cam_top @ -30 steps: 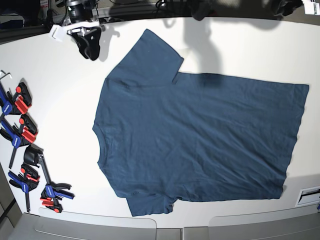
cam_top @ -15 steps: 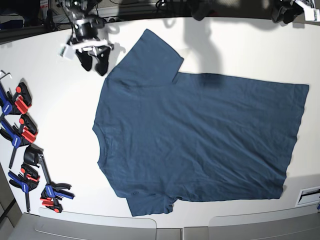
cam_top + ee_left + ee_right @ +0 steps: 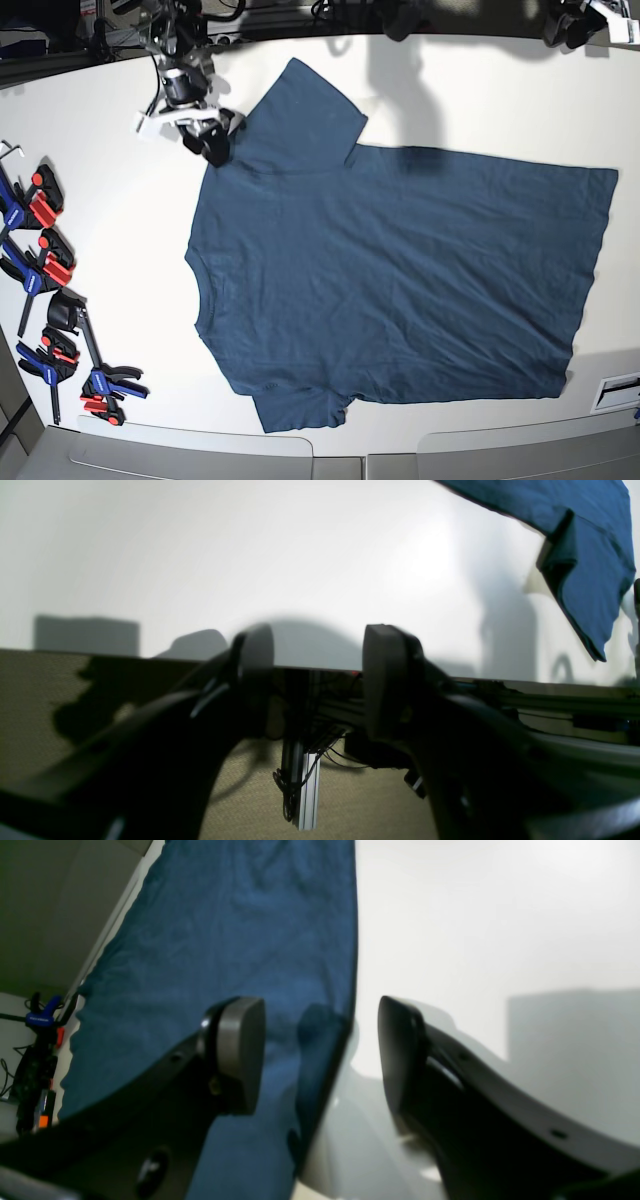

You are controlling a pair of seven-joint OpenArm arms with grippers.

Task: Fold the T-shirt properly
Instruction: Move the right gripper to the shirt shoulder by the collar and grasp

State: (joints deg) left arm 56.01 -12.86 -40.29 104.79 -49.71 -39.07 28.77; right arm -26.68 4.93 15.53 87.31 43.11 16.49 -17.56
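Straddling the T-shirt (image 3: 225, 940) shoulder edge, the right gripper (image 3: 320, 1055) is spread apart, clamping nothing.

T-shirt (image 3: 400, 270), clamps (image 3: 50, 300) on white table (image 3: 120, 220)

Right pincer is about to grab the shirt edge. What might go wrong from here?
The right pincer straddles only the T-shirt hem by the shoulder, one finger over cloth, the other over bare table; closing may pinch a thin edge that slips. The left pincer is open and far off, so a one-sided lift could skew the fold.
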